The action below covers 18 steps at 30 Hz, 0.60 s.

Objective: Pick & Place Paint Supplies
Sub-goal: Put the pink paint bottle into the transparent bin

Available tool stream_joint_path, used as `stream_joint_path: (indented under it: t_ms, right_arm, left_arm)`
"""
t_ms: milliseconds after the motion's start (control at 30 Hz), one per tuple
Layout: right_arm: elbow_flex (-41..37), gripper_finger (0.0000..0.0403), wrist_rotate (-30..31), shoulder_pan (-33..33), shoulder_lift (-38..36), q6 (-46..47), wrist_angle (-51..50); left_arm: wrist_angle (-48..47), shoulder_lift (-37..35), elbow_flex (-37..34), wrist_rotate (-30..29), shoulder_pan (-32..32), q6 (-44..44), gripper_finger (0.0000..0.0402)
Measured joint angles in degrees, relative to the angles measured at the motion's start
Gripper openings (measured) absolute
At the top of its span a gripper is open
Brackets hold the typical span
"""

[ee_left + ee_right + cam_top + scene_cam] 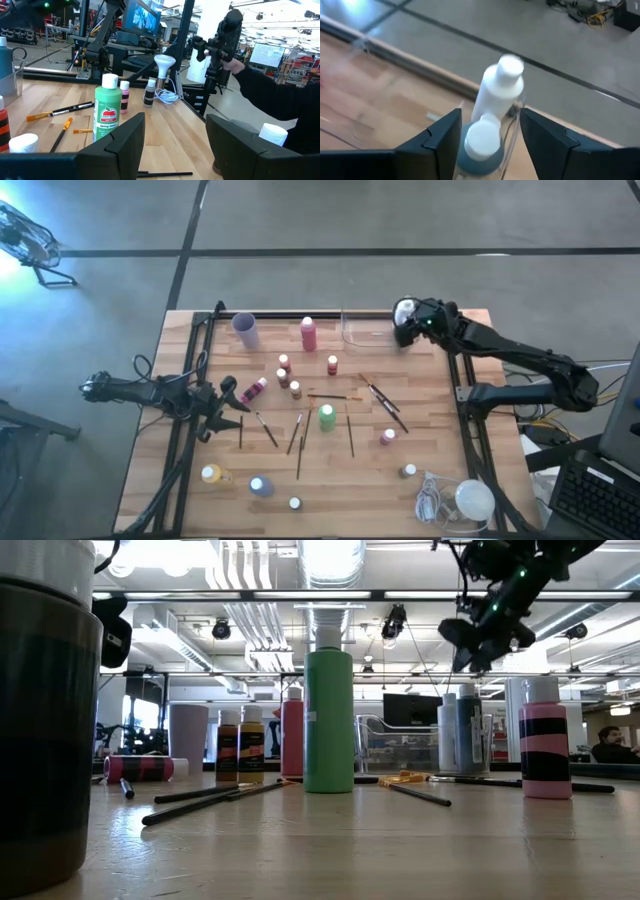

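A clear tray [360, 332] stands at the table's far edge. In it a white bottle [497, 92] and a blue-grey bottle with a white cap [480, 147] stand upright, also seen as the white bottle [447, 730] and the blue bottle [469, 730]. My right gripper [405, 330] hangs open just above them, slanting down, its fingers [440, 137] apart on either side of the blue bottle's cap and clear of it. My left gripper [225, 395] waits open and level at the table's left, with nothing between its fingers [125, 140].
Loose on the table: a red bottle [308, 333], a green bottle [327, 417], a pink bottle lying down [255, 390], a yellow one [212, 474], several brushes [385, 400]. A purple cup [245, 330] stands far left, a white lump with cord [470, 500] near right.
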Motion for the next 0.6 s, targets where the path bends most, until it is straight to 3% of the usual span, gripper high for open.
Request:
stream_joint_path:
  t_ms: [133,367,600]
  right_arm:
    - [3.4,0.0183,-1.9,0.7,-2.2,0.1,-0.9]
    - [10.4,0.0164,-11.1,5.0,-2.9,0.3,-0.8]
    - [17.9,0.0135,-11.1,14.3,0.3,-0.7,-0.8]
  left_arm:
    - [0.0,0.0,0.0,0.0,0.0,0.0,0.0216]
    - [0.0,0.0,0.0,0.0,0.0,0.0,0.0216]
    - [0.0,0.0,0.0,0.0,0.0,0.0,0.0216]
